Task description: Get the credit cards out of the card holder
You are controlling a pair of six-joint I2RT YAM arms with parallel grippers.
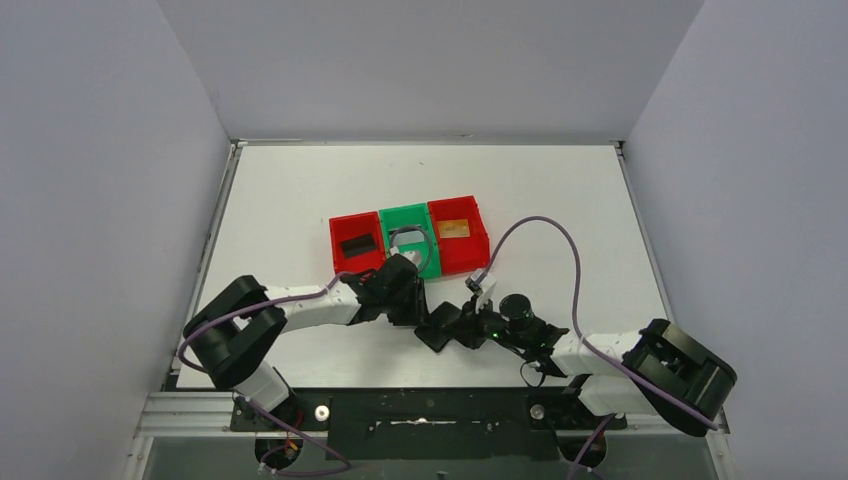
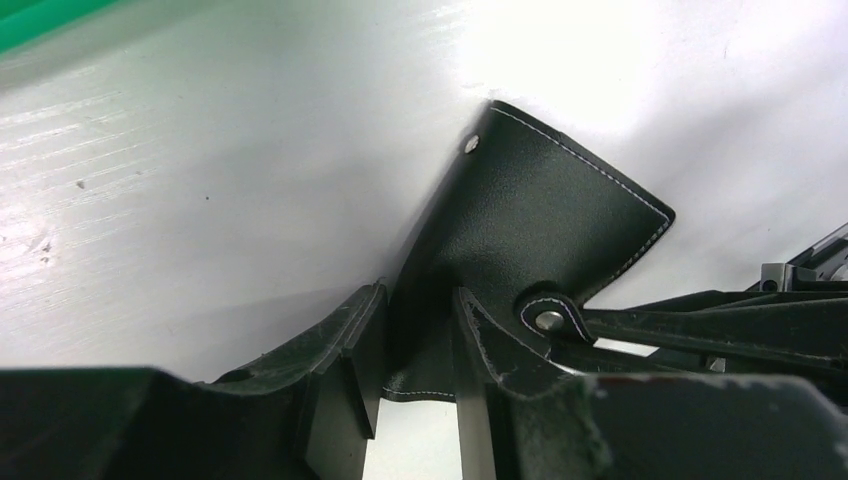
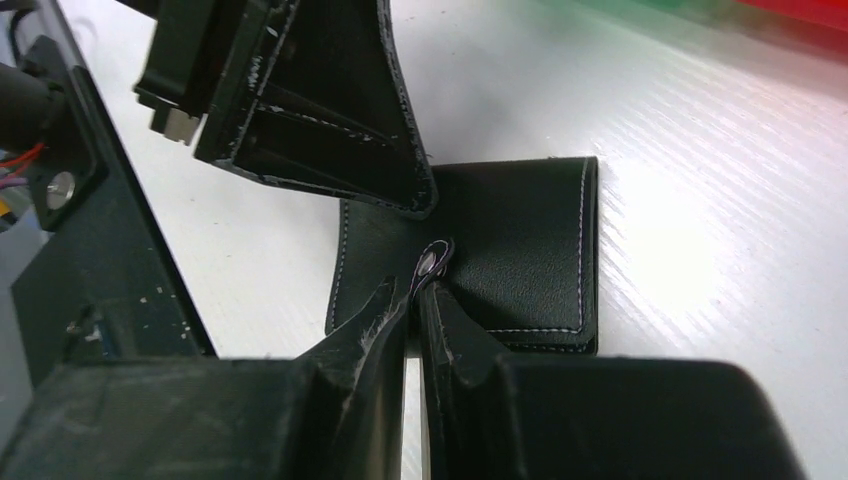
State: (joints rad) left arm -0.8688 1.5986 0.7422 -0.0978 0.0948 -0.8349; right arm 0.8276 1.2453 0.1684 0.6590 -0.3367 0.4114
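Two grippers share your card holder [image 1: 438, 328], lying at the near middle of the surface [image 1: 300, 200]. The left gripper [image 2: 415, 340] has its jaws closing on a flap edge, and the right gripper [image 3: 415, 300] pinches the snap tab [image 3: 432, 262]. Expect light, floppy, slick leather, so grip stitched edges.

White table [image 1: 300, 200] with three plastic bins [image 1: 475, 252] and black card holder [image 1: 437, 327].
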